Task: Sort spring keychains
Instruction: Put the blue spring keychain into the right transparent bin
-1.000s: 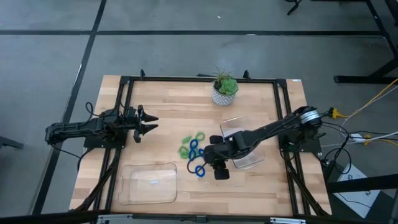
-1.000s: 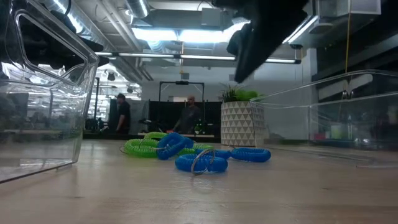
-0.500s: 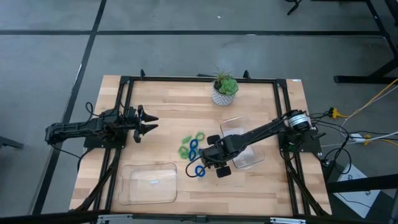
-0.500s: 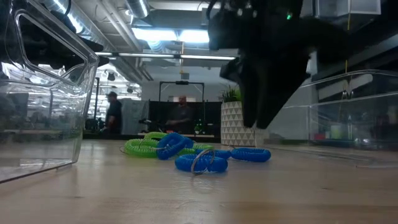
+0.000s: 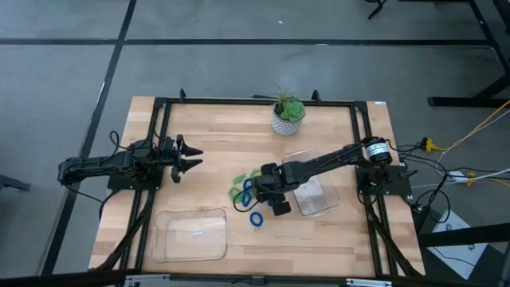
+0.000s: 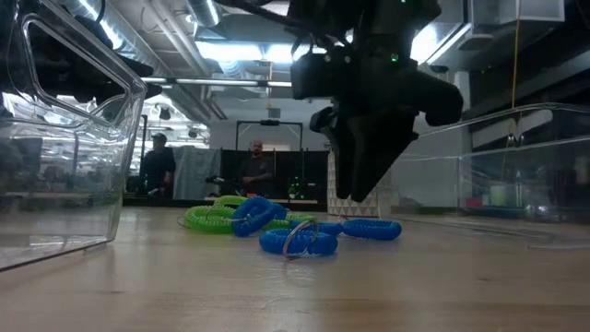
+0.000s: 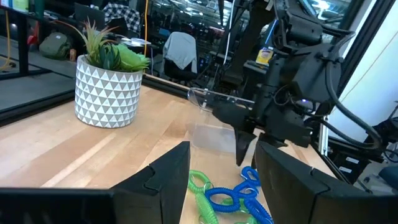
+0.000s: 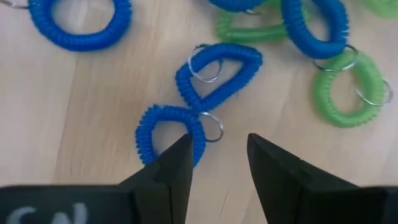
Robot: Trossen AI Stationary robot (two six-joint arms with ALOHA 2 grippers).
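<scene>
High view: a wooden table carries the spring keychains, blue and light green coils clustered near its middle, with one blue loop lying apart on the near side; the right gripper reaches across from the right edge and stands over the cluster, a position that suits picking a single coil out of it. A clear tray sits near the front-left corner and a second clear tray lies under the right arm's reach, presumably one per colour. A potted plant stands at the far edge. The left gripper waits at the left side, well apart from the coils, fingers spread. Low view: the right gripper hangs just above the pile, tips pointing down, not yet touching it; people stand in the room behind. Left wrist view: the left arm's own fingers frame the plant, the coils and the other arm beyond. Right wrist view: the right fingers stand spread and empty, straddling one blue keychain with its metal ring, likely the next to be taken.
</scene>
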